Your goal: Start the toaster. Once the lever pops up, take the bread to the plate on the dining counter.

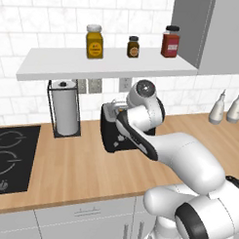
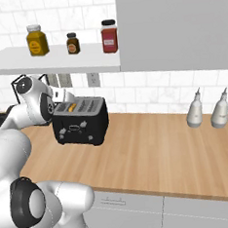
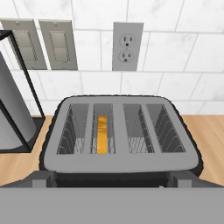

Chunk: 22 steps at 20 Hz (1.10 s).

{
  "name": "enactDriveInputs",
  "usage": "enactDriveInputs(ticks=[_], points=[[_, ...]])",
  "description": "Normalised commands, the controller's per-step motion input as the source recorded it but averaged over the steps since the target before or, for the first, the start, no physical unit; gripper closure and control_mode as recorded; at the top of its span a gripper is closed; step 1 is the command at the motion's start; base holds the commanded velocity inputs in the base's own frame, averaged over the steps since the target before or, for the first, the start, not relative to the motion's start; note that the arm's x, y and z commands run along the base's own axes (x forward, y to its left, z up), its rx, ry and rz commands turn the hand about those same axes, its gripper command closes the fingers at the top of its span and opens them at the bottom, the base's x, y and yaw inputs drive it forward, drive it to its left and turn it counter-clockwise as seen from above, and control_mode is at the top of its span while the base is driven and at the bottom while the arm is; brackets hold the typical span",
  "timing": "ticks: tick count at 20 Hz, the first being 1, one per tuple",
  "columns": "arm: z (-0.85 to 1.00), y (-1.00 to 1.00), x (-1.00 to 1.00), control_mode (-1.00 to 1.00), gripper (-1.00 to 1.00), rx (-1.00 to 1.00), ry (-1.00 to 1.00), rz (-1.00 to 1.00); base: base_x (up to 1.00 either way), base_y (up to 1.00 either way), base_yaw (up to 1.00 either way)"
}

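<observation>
The wooden counter [image 2: 153,146] on white cabinets is running along the white tiled wall, with a grey wall cabinet [image 2: 177,27] hanging above its right part. A white shelf [image 1: 104,65] is mounted on the wall to the left of that cabinet. A black cooktop [image 1: 10,159] is lying inset at the left end of the counter.

The toaster [image 2: 80,122] is standing on the counter near the wall, its four slots facing up and small white markings showing on its front; no writing on it is legible. In the hand view, the toaster [image 3: 120,135] is sitting directly below the camera, in front of a wall socket [image 3: 127,46] and two switch plates [image 3: 41,43].

A paper towel roll [image 1: 65,107] is standing upright in a black wire holder, to the left of the toaster and apart from it. Two white bottles [image 2: 206,110] are standing side by side at the right of the counter, well apart from the toaster.

Three jars are standing in a row on the shelf: a yellow jar [image 1: 94,41], a small dark jar [image 1: 133,47] and a red jar [image 1: 170,41]. Their labels are too small to read.

The bread [image 3: 102,134] is sitting on edge in the second slot from the left, showing as an orange-brown strip.

The gripper [image 3: 112,181] is hovering just above the front edge of the toaster, its fingers standing wide apart and holding nothing
</observation>
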Motion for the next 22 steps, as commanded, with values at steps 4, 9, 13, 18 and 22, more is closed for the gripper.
enactDriveInputs(ticks=[4, 9, 13, 18, 22], points=[[0.0, 0.0, 0.0, -1.0, -1.0, 0.0, 0.0, 0.0, 0.0, 0.0, 0.0], [0.0, 0.0, 0.0, -1.0, -1.0, 0.0, 0.0, 0.0, 0.0, 0.0, 0.0], [0.0, 0.0, 0.0, -1.0, -1.0, 0.0, 0.0, 0.0, 0.0, 0.0, 0.0], [0.0, 0.0, 0.0, -1.0, -1.0, 0.0, 0.0, 0.0, 0.0, 0.0, 0.0], [0.0, 0.0, 0.0, -1.0, -1.0, 0.0, 0.0, 0.0, 0.0, 0.0, 0.0]])
